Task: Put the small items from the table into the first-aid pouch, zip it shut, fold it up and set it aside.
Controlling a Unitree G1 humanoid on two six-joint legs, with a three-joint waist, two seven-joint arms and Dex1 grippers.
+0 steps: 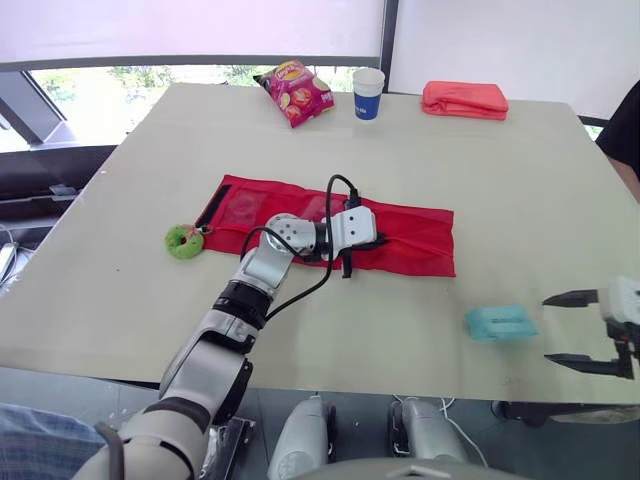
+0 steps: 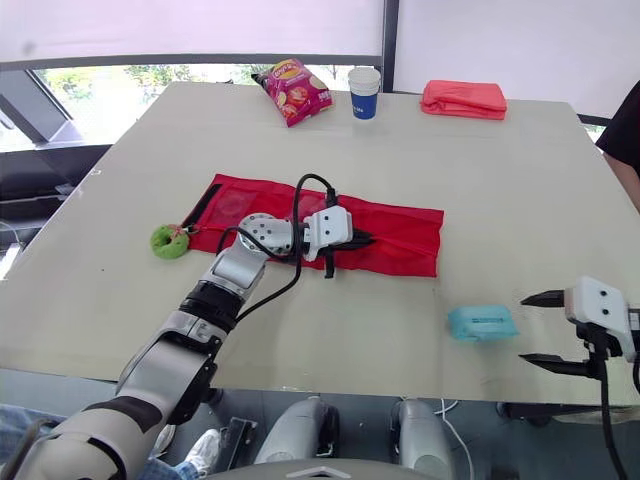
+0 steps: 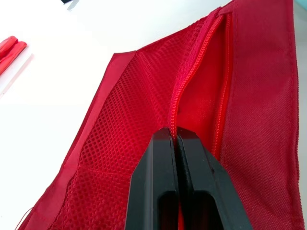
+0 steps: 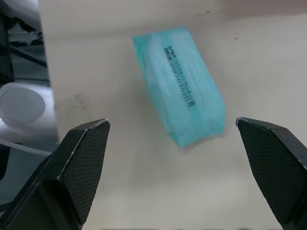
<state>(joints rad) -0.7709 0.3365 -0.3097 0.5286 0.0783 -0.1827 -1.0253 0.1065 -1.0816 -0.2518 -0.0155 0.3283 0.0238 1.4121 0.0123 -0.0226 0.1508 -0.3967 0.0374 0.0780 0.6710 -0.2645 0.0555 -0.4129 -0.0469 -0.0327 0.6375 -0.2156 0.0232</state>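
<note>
The red first-aid pouch (image 1: 420,240) lies unfolded flat across the middle of the table (image 1: 480,170). My left gripper (image 1: 378,241) rests on it, shut on the pouch's zipper (image 3: 192,72). Ahead of the fingers (image 3: 165,163) the zipper stands open, with red mesh (image 3: 129,110) beside it. A teal packet (image 1: 500,322) lies near the front right edge. My right gripper (image 1: 546,328) hovers just right of the packet, open, and the packet (image 4: 184,86) sits beyond its two fingertips. A green ring-shaped item (image 1: 184,241) lies by the pouch's left end.
At the far edge are a pink snack bag (image 1: 295,92), a blue and white paper cup (image 1: 368,93) and a folded orange-red cloth (image 1: 465,99). A black strip (image 1: 212,205) lies along the pouch's left end. A person's arm (image 1: 625,130) shows at the right edge.
</note>
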